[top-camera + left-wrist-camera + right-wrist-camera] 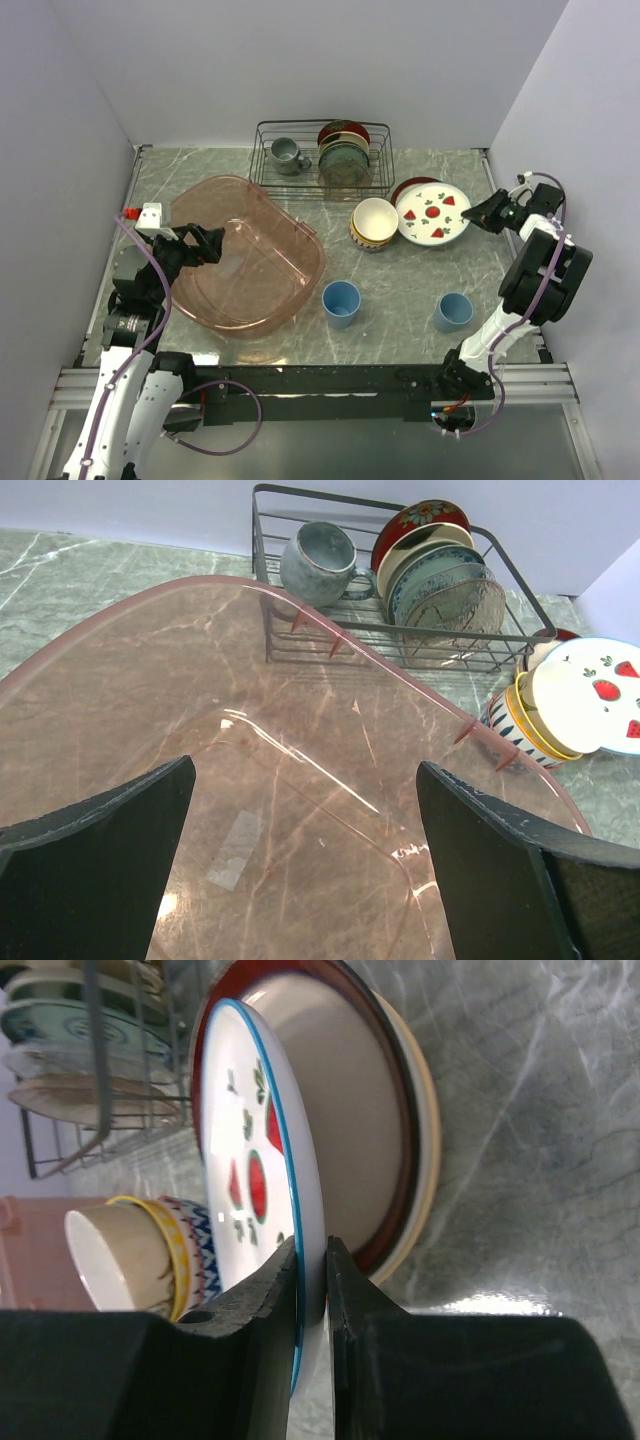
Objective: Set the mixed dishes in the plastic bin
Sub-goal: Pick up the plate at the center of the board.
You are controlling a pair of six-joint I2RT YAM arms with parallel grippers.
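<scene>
My right gripper is pinched on the rim of the strawberry-print plate, one finger on its printed face and the other on its underside, with the blue edge line running into the thin slot between them. That plate tops a stack at the right rear of the table. Its pale underside shows on my side, so the held edge is tipped up off the red-rimmed plate, which lies on a cream plate. Just left of the stack the cream bowl nests inside the red-patterned bowl, and I cannot tell whether the bowls touch the plate I hold. My left gripper is spread wide with nothing between its fingers, and hangs over the left side of the plastic bin, whose translucent floor lets the marbled tabletop show through. The bin sits on the left half of the table, well apart from the stack. A light-blue cup stands upright just beside the bin's near right corner, and a second light-blue cup stands further right, near my right arm's base. Behind the bin the black wire rack holds a grey mug and several upright plates
</scene>
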